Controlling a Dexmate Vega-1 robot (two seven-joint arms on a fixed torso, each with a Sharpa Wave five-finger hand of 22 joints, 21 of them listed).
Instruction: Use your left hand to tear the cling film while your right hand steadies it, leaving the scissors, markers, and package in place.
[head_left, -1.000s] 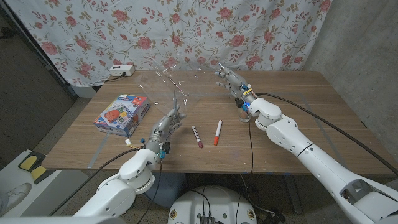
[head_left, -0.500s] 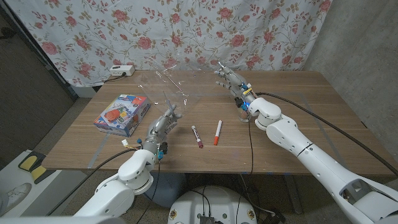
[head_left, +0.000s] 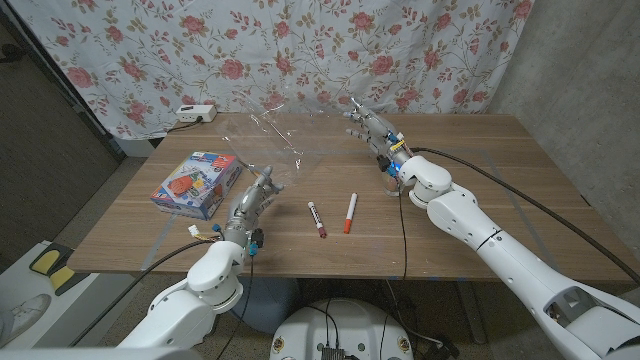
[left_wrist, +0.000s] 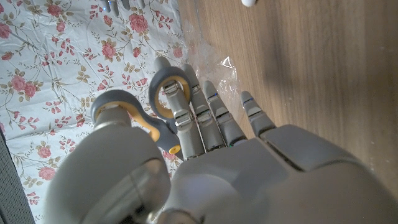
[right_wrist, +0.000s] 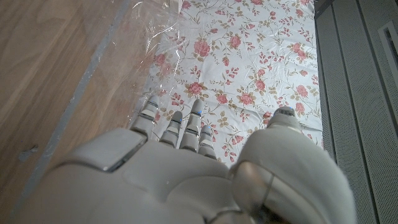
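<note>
The cling film (head_left: 285, 135) stands as a clear, wrinkled sheet above the back middle of the table. My right hand (head_left: 375, 132) reaches to its right edge, fingers straight and spread, and the film (right_wrist: 152, 34) lies just beyond the fingertips; I see no grip. My left hand (head_left: 255, 197) hovers low at the front left of the film with straight fingers and holds scissors. Its thumb and a finger are through the scissors' grey and yellow handles, and crumpled film (left_wrist: 214, 65) sits past the tips. Two markers (head_left: 316, 218) (head_left: 350, 212) lie in front. The colourful package (head_left: 196, 184) lies at the left.
A white power strip (head_left: 195, 113) sits at the table's back left corner. A floral curtain (head_left: 300, 50) hangs behind the table. Bare wood (head_left: 500, 190) stretches to the right of my right arm.
My left hand has drawn back with the scissors to the left and toward the table's front, away from the film. My right hand and the other things have stayed put.
</note>
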